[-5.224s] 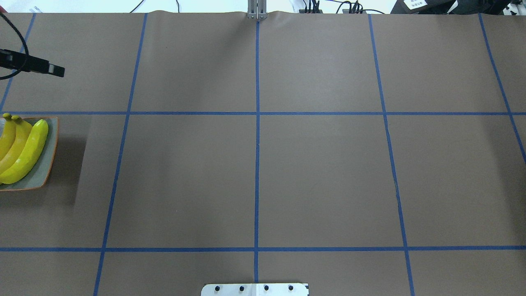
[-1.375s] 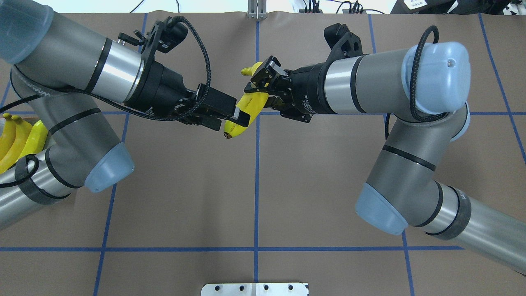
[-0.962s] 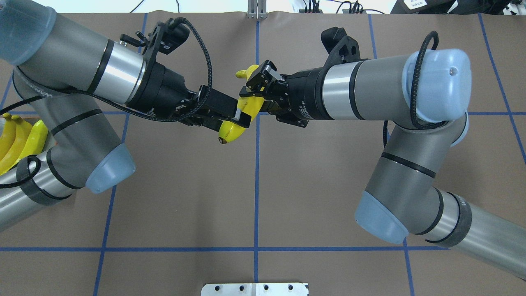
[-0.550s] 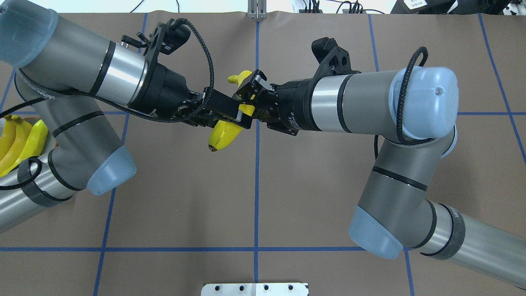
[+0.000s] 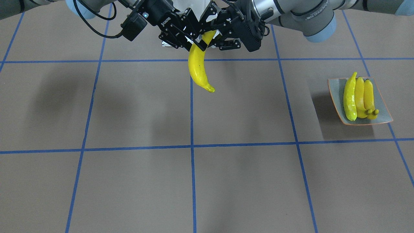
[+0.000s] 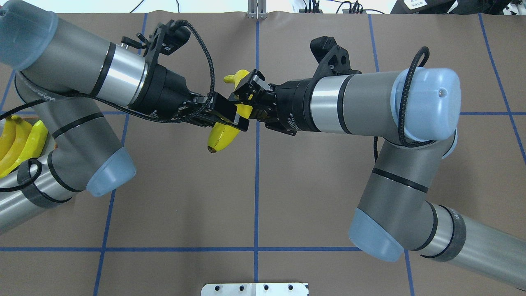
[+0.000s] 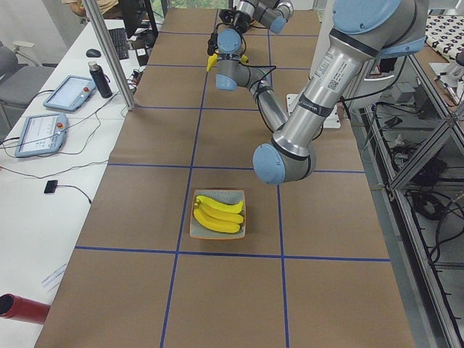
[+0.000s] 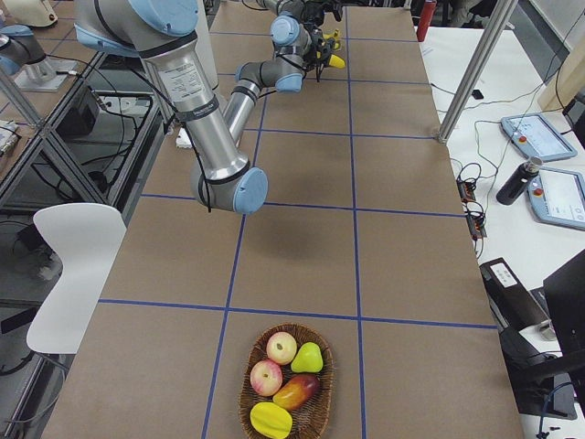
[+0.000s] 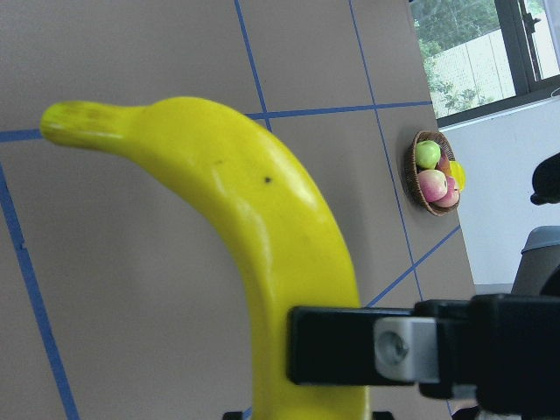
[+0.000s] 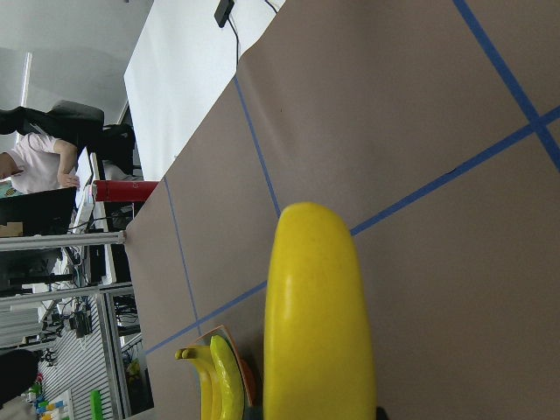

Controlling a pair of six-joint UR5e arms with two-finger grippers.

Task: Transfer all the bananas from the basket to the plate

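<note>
Holds a glossy, curved yellow banana (image 6: pixel 220 137) clamped in the left pincer (image 6: pixel 234 118). Flanks its stem half with the right pincer (image 6: pixel 245 96); it is gripping too. Far left of both: three smooth bananas (image 5: pixel 359 97) on the square glazed plate (image 5: pixel 382 111).

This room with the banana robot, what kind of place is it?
Probably a robot lab, not a kitchen. The left arm and right arm meet at one banana over a table marked with blue tape lines, and control tablets sit on a side bench.
</note>
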